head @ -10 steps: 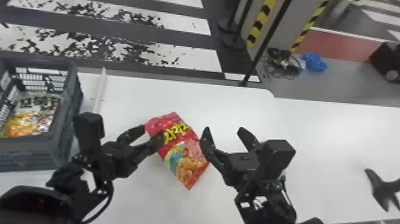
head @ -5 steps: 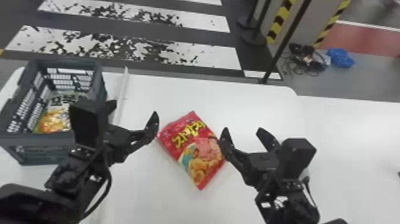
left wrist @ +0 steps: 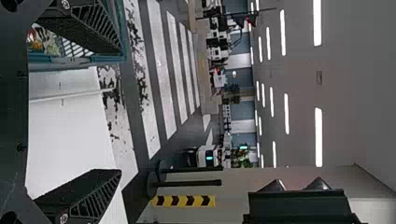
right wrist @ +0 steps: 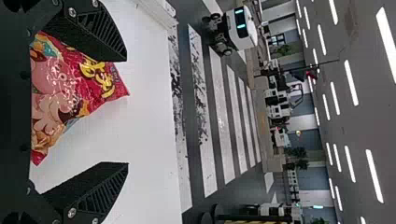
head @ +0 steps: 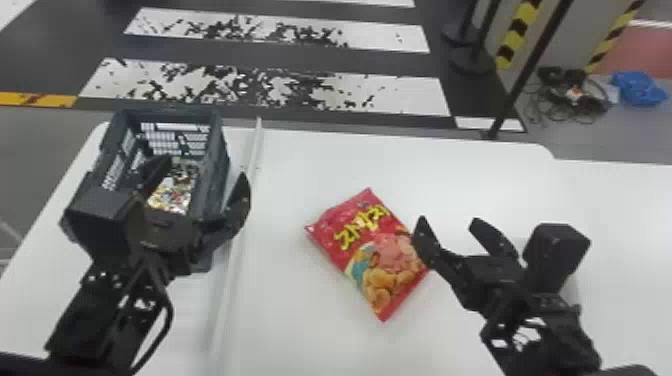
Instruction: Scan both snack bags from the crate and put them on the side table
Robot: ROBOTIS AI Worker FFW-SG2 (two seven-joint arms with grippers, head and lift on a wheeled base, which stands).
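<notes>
Left hand (head: 205,167) and right hand (head: 448,221) gape empty; at frame left, the former seemingly straddles the crate wall (head: 214,155) — closing there could pinch it, missing the snack bag (head: 175,192).

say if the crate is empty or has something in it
Not empty: a snack bag lies inside the crate, its multicoloured packaging visible between the fingers of the open left hand.
</notes>
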